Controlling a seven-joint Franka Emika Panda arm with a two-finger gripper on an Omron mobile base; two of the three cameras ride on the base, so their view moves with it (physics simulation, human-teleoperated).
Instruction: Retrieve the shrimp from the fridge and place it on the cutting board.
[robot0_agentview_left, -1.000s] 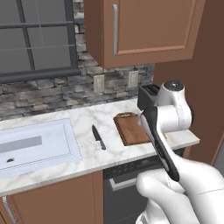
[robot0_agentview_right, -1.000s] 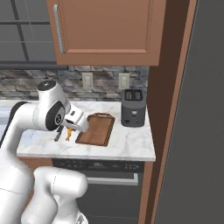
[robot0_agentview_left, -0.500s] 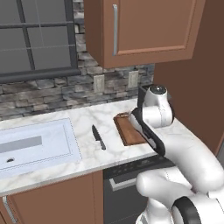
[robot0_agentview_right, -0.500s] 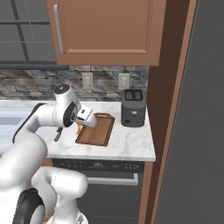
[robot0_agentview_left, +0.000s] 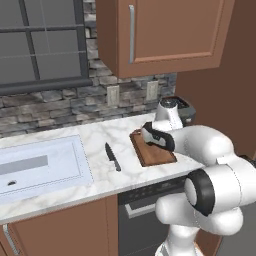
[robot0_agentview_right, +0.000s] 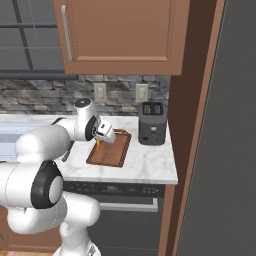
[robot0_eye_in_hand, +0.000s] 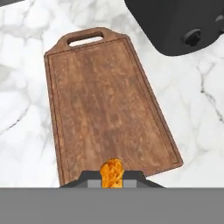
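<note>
The gripper (robot0_eye_in_hand: 112, 175) is closest in the hand view, and its two dark fingers pinch the shrimp (robot0_eye_in_hand: 111, 173). The shrimp is a tiny orange bit sticking up between them. From the right base view it hangs as a small orange speck (robot0_agentview_right: 98, 143) under the hand, just above the cutting board (robot0_agentview_right: 110, 148).

The shrimp looks very light and a little soft, maybe slippery too. A gentle pinch around its middle seems enough. A hard squeeze could squash it or make it pop out.

Next comes the cutting board (robot0_eye_in_hand: 105, 105). It lies flat on the marble counter (robot0_eye_in_hand: 22, 131), and the hand is over the near end of it. The handle slot is at the far end. The board is bare, so there is lots of room to set the shrimp down.

Past the far right corner of the board stands the black toaster (robot0_eye_in_hand: 183, 24), near the back of the counter. A knife (robot0_agentview_left: 112, 157) lies on the counter to the left of the board, between the board and the sink (robot0_agentview_left: 40, 167).
</note>
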